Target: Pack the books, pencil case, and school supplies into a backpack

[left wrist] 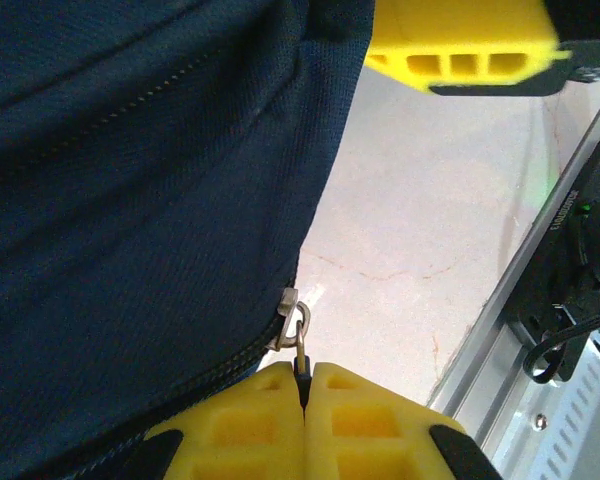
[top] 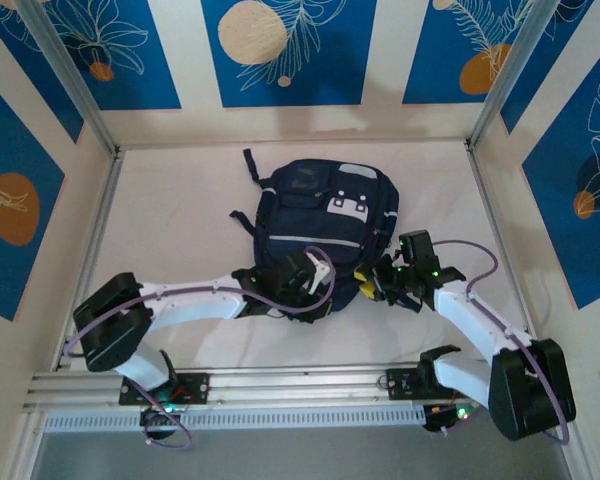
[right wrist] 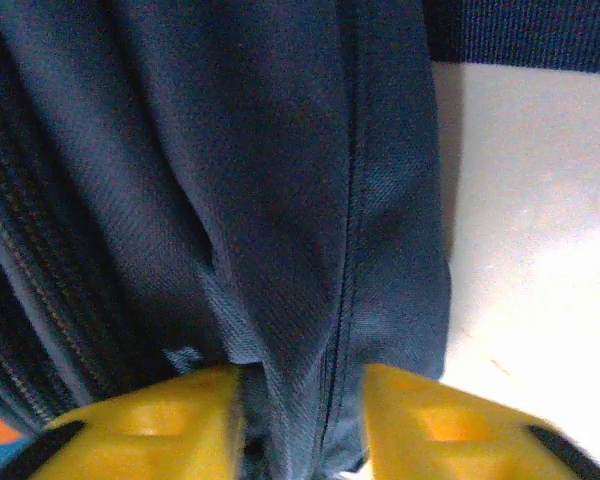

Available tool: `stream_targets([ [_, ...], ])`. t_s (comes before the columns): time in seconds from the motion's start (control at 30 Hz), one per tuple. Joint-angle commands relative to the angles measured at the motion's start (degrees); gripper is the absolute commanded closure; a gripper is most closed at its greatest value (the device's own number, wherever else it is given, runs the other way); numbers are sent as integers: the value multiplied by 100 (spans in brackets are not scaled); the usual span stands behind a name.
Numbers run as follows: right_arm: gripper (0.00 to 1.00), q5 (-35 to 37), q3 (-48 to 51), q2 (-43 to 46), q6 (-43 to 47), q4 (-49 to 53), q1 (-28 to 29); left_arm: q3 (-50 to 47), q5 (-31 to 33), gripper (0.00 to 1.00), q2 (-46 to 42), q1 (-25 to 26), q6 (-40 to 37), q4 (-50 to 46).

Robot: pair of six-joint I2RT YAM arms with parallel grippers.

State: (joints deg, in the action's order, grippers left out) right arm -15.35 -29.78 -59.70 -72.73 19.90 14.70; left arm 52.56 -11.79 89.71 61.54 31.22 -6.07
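A navy backpack (top: pixel 325 225) lies flat at the centre of a white counter (top: pixel 180 220) enclosed by cream walls (top: pixel 380 120) with blue panels (top: pixel 320 60). The left fingers (left wrist: pixel 360 420) pinch its zipper pull (left wrist: pixel 299 338); the right fingers (right wrist: pixel 150 420) are open around a fabric fold.

The backpack (top: pixel 325 225) lies on the table (top: pixel 180 220). At its near edge the left gripper (top: pixel 318 285) pinches the zipper pull (left wrist: pixel 300 338). Just right of it, the right gripper (top: pixel 377 287) is open around a fold of the backpack.

bare table (top: pixel 170 220) lies left and right of the backpack (top: pixel 320 215); left arm (top: pixel 195 298) and right arm (top: pixel 475 318) crowd its near edge.
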Motion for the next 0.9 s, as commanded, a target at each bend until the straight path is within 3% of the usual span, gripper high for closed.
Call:
stream_targets([
  [0.0, 53, 193, -104, 531, -39, 447, 189, 371, -559, 100, 180, 166, 24, 242],
  [0.2, 46, 243, 634, 1284, -984, -311, 590, 513, -689, 100, 356, 170, 1, 246],
  [0.47, 46, 375, 619, 744, -955, -583, 811, 511, -678, 100, 355, 166, 29, 237],
  [0.6, 61, 488, 787, 565, -1062, -881, 837, 453, -684, 100, 295, 166, 41, 247],
  [0.8, 99, 561, 575, 102, -841, -1051, 880, 345, -471, 100, 205, 158, 13, 45],
  [0.87, 100, 677, 431, 69, -691, -913, 928, 311, -300, 100, 142, 157, -9, -117],
])
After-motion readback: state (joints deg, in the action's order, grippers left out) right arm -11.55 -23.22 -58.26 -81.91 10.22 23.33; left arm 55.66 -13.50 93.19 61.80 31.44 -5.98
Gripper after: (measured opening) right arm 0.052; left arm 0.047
